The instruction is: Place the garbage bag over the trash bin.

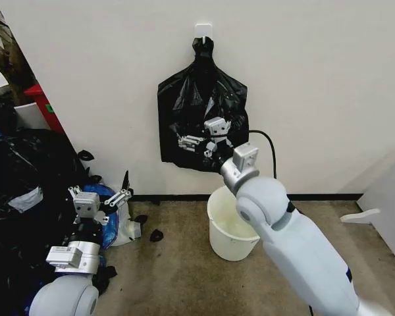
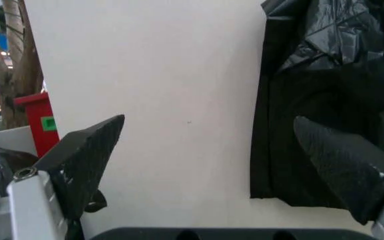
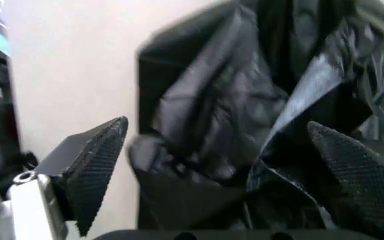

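The right gripper (image 1: 196, 141), fingers spread apart, reaches the bunch of black bags (image 1: 204, 118) hanging on the wall above the trash bin (image 1: 229, 227) (left gripper (image 1: 114, 191) also spread, low beside the heap).

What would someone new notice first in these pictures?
First, the black bunch of bags hanging from a white wall hook, with the right pincer open right in front of it. Below stands the white trash bin, bare of any bag. The left pincer waits open low by the heap of stuffed bags.
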{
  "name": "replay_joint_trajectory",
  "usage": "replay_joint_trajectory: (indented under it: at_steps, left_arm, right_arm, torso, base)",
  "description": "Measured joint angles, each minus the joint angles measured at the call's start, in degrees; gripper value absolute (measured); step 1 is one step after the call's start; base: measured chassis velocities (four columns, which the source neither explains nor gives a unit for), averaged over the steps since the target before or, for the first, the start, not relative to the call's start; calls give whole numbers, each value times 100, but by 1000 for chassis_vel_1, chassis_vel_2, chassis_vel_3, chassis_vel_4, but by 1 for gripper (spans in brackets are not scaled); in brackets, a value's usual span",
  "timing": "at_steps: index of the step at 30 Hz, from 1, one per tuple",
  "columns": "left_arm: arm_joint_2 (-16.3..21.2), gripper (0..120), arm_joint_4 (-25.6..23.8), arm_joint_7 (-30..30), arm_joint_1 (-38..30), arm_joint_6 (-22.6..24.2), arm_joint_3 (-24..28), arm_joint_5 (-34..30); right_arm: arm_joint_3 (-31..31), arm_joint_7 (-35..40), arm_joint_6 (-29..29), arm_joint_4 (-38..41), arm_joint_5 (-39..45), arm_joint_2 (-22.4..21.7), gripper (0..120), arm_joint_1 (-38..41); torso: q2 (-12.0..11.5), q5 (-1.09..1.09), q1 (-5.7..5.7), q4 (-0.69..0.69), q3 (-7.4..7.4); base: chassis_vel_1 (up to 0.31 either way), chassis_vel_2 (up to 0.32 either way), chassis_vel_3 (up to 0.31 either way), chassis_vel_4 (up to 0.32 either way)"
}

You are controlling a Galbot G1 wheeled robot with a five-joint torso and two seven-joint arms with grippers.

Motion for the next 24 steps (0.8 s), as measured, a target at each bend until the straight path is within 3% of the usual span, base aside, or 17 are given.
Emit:
replay_joint_trajectory:
  at_steps: [6, 13, 17, 24]
  left_arm:
    - [-25, 100, -26, 0, 14, -13, -6, -82]
    - [-34, 100, -14, 2, -3, -22, -3, -111]
    - [-40, 100, 8, 6, -25, -33, -2, -116]
    - [-48, 100, 16, 8, -47, -43, -5, -128]
  right_arm:
    - [62, 397, -409, -13, 250, -199, 83, 41]
    - [138, 414, -429, -125, 217, -431, 62, 92]
    - [118, 467, -431, -353, 204, -465, 44, 280]
    - [87, 664, -446, -624, 304, -439, 29, 492]
  torso:
    - [0, 0, -1, 0, 0]
    - [0, 0, -1, -1, 0]
    - [0, 0, -1, 0, 0]
    - [0, -1, -1, 0, 0]
  base:
    - [0, 0, 0, 0]
    - [0, 0, 0, 0]
    - [0, 0, 0, 0]
    - [0, 0, 0, 0]
